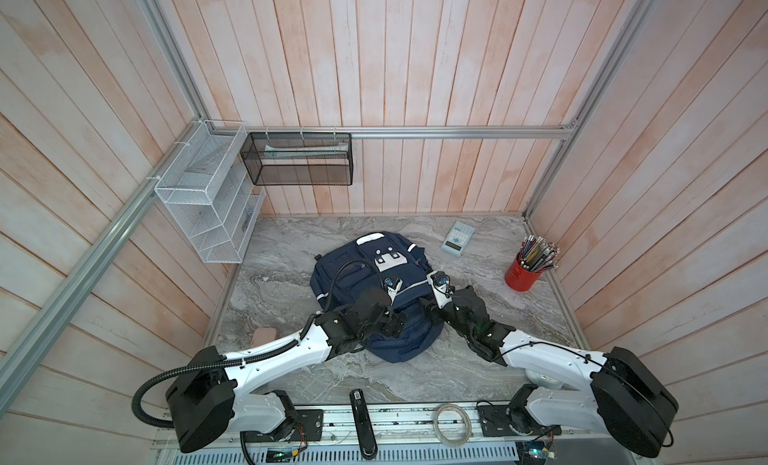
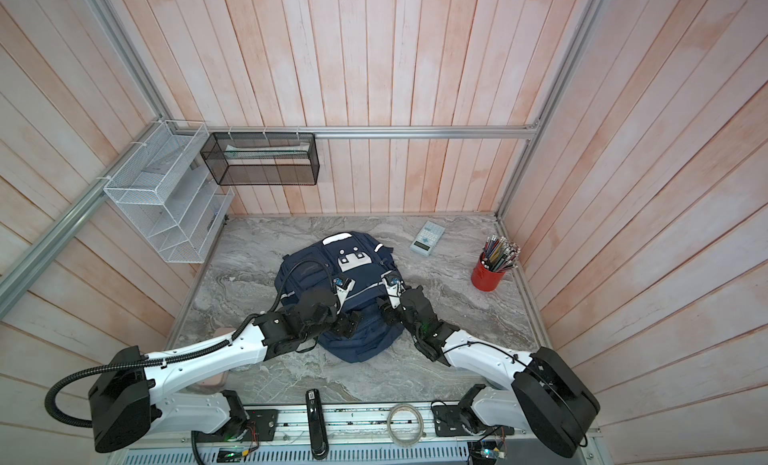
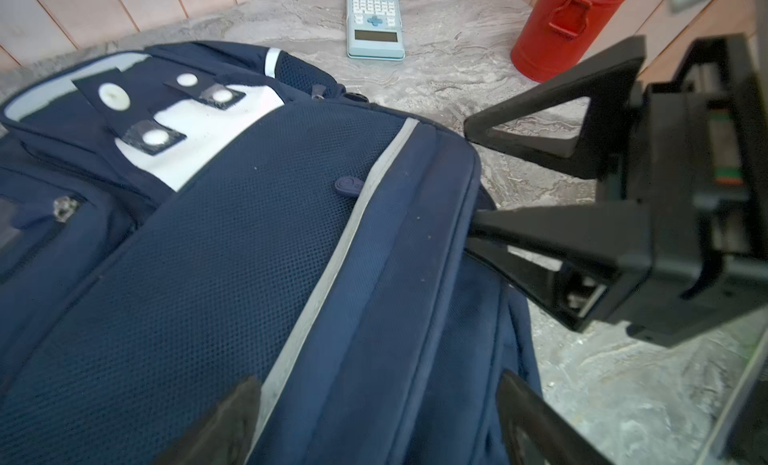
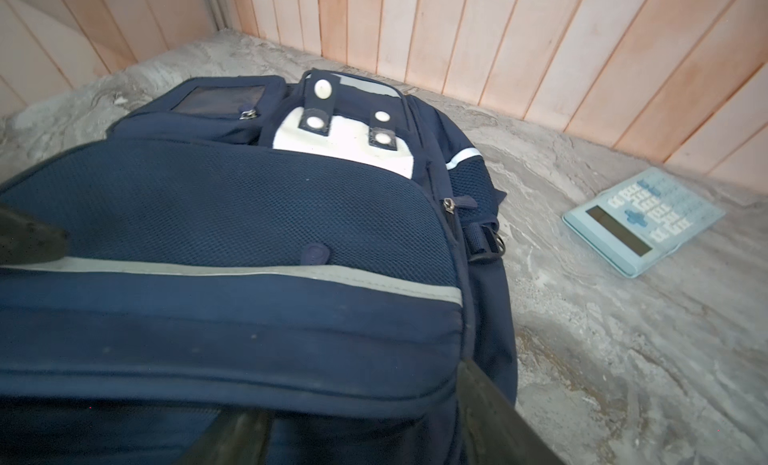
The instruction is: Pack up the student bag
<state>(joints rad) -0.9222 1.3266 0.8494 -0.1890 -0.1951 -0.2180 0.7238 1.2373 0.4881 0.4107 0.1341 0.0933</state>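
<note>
Reaching over the nearer half of the student bag, your left gripper and right gripper both gape empty, bare tabletop flanking both bag edges.

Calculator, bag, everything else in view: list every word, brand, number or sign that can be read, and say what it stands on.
Nothing can be read for certain in any view.
calculator: key markings, too blurred to read; the display shows no digits.
student bag: small rubber tab with an embossed mark, unreadable.
black device at the table's front edge: white label, too small to read.
</note>
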